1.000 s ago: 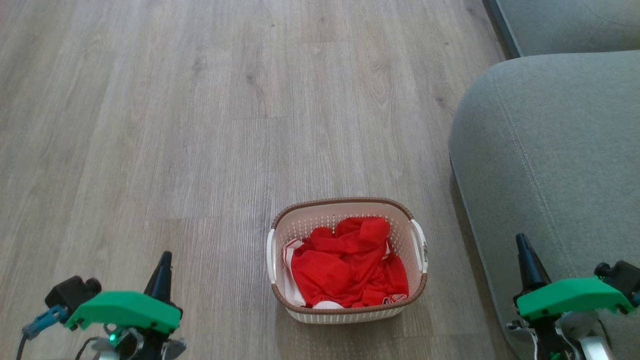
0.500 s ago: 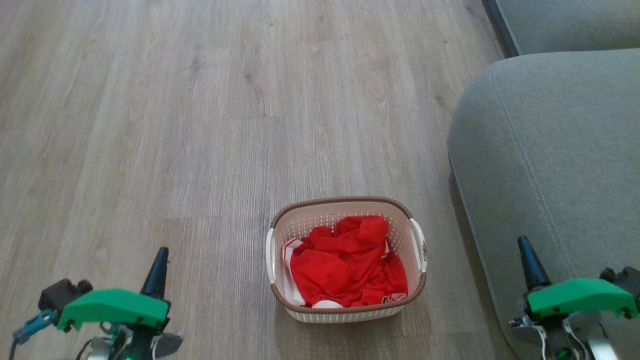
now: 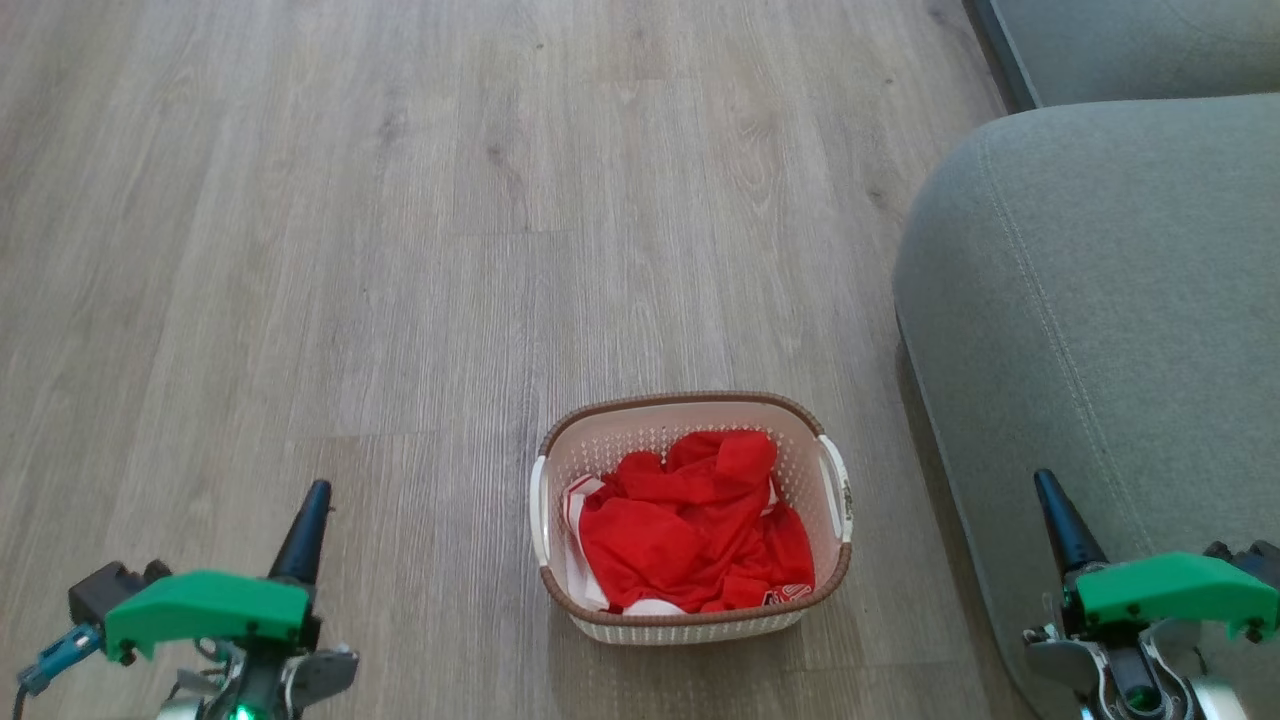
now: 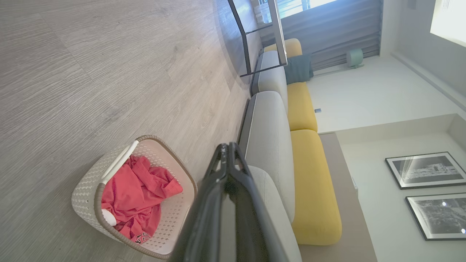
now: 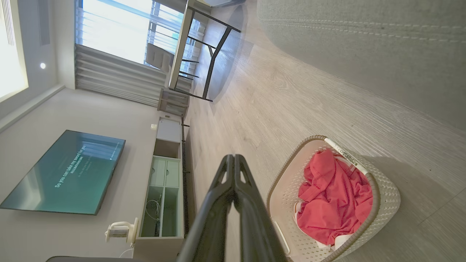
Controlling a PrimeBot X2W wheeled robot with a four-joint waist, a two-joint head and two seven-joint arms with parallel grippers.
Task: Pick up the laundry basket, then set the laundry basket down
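The laundry basket (image 3: 690,623) stands on the wood floor at the lower middle of the head view, cream-white and perforated with a brown rim and white side handles. A crumpled red garment (image 3: 690,525) lies inside it. My left gripper (image 3: 313,495) is shut and empty, well to the basket's left. My right gripper (image 3: 1045,483) is also shut and empty, off to the basket's right in front of the sofa. The left wrist view shows the laundry basket (image 4: 85,185) left of the closed left gripper (image 4: 227,145). The right wrist view shows the laundry basket (image 5: 387,194) right of the closed right gripper (image 5: 233,157).
A grey sofa (image 3: 1100,300) bulges in along the right side, close to the basket's right handle. Bare wood floor (image 3: 400,250) stretches ahead and to the left. Far off stand a metal-framed table (image 5: 196,47), a TV (image 5: 65,171) and a white cabinet (image 5: 164,182).
Both grippers have stayed at about the same height in the head view, the left one drifting left. The basket has not moved and both grippers stayed shut.
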